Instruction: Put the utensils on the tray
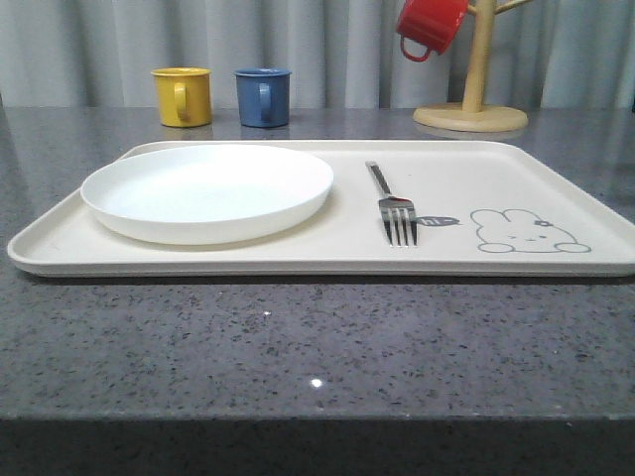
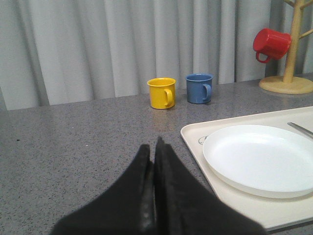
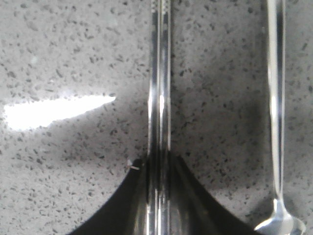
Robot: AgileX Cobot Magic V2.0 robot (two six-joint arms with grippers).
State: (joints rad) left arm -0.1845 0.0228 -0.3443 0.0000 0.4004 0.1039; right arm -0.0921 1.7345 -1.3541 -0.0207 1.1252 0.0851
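- The tray (image 1: 248, 260) lay flat on the grey speckled surface (image 1: 298, 347), near its front edge.
- A fork (image 1: 391, 206) rested on the tray, tines toward the camera, just right of the white plate (image 1: 206, 190) and apart from it.
- The plate sat on the tray's left half; a rabbit drawing (image 1: 526, 232) marked the right front corner.
- Behind the tray stood a yellow mug (image 1: 183, 96) and a blue mug (image 1: 263, 96), side by side; a red mug (image 1: 430, 26) hung on a wooden mug stand (image 1: 472, 104).
- Left gripper (image 2: 153, 149): fingers pressed together, nothing between them, held over bare surface left of the tray.
- Right gripper (image 3: 159, 164): closed around the chopsticks (image 3: 160, 78), which lay along the surface.
- A spoon (image 3: 278, 122) lay on the surface beside the chopsticks, parallel, not touching.
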